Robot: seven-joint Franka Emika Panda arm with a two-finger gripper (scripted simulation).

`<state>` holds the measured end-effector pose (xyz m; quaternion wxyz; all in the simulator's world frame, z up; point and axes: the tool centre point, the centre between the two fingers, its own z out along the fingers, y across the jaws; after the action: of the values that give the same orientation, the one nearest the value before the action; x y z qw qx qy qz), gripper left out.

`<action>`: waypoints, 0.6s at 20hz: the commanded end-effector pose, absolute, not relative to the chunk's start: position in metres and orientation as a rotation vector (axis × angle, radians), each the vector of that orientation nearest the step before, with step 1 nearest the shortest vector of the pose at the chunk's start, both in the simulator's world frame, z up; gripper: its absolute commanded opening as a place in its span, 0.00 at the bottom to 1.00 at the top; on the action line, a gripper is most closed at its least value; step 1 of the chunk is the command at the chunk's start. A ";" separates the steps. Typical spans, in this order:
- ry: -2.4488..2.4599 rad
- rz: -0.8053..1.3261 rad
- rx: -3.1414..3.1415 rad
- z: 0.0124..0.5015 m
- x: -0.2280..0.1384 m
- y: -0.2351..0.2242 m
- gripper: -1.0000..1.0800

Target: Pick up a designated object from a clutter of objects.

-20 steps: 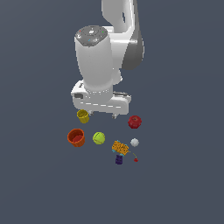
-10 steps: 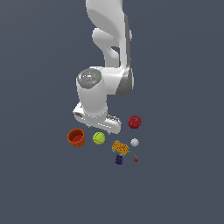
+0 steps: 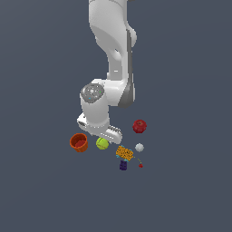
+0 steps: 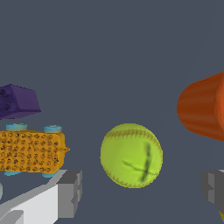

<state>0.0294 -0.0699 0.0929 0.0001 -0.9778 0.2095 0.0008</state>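
The yellow-green ball (image 3: 102, 143) lies on the floor between the orange-red cup (image 3: 79, 142) and the orange patterned box (image 3: 124, 153). In the wrist view the ball (image 4: 131, 155) sits between my two grey fingertips (image 4: 70, 192), which stand wide apart on either side of it without touching it. My gripper (image 4: 142, 190) is open and empty. In the exterior view the hand (image 3: 102, 129) is low, just behind and above the ball, and its fingers are hidden by the hand body. The yellow cup is hidden behind the arm.
A red apple (image 3: 139, 126), a white ball (image 3: 139, 147), a dark purple block (image 3: 123, 165) and a tiny red piece (image 3: 140, 165) lie on the exterior view's right of the ball. In the wrist view the box (image 4: 30, 151), block (image 4: 17, 101) and cup (image 4: 203, 107) flank the ball.
The arm has come down and forward toward the ball; the hand now sits low just behind it and covers the yellow cup. The objects have not moved.
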 end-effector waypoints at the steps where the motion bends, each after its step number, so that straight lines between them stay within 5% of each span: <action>1: 0.658 0.002 -3.072 0.093 0.029 -0.070 0.96; 12: 0.662 0.001 -3.071 0.056 0.028 -0.070 0.96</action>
<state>0.0287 -0.0701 0.0633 0.0000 -0.9776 0.2106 0.0003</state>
